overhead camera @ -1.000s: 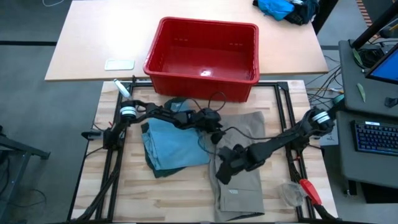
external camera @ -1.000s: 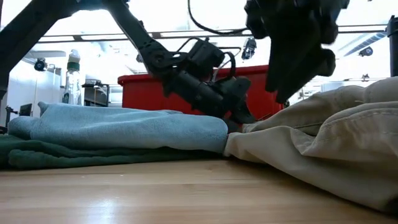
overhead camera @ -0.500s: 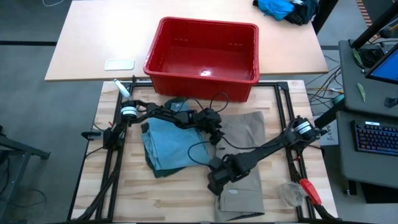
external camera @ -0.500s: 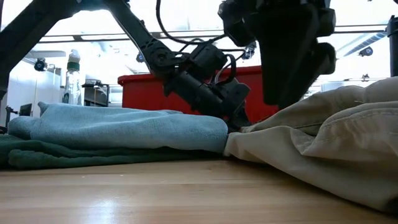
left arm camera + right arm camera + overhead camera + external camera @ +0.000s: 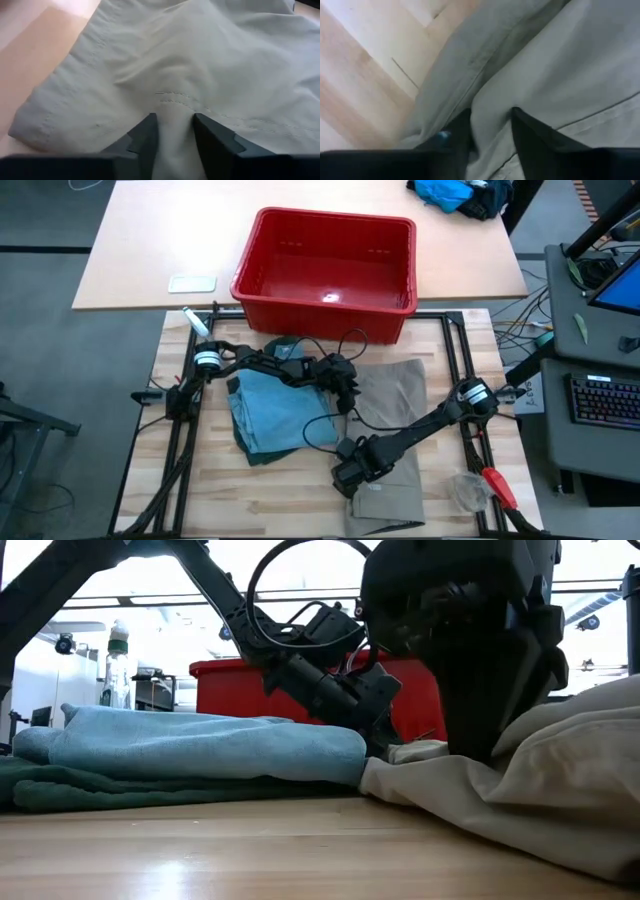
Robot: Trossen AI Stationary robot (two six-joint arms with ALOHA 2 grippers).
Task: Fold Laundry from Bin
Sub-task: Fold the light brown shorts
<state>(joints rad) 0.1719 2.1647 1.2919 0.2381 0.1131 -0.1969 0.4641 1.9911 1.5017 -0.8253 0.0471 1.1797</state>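
The right tool (image 5: 348, 477) has been carried down the khaki-taupe piece (image 5: 395, 385) to its near left edge. The left tool (image 5: 347, 394) stays at the far edge. Both now pinch a ridge of cloth, probably ready for a fold. The red bin (image 5: 325, 311) appears emptied; folded blue trousers (image 5: 275, 408) lie on the desk (image 5: 280, 500).

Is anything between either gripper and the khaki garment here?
Nothing visible. The left gripper and right gripper each have a fold of the khaki garment between their fingers, along its left edge beside the folded blue piece.
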